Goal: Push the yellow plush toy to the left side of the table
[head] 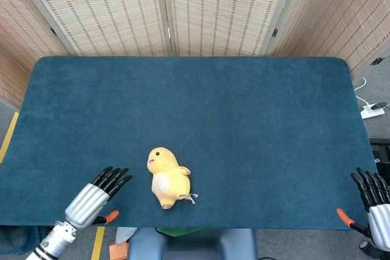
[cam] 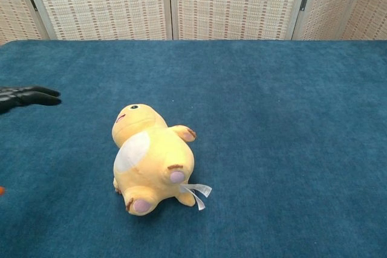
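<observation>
Fingers extended and spread, the left robot hand point(head: 97, 194) holds nothing, near the front-left edge of the blue carpeted surface point(head: 244, 126). Just beside it, untouched, lies the small yellow plush chick toy point(head: 167, 178) — on its back, left of centre, close to the front edge. A skewed shove could roll it off there; open room lies leftward. The right robot hand point(head: 373, 199) — open, empty — hangs at the near right corner.
</observation>
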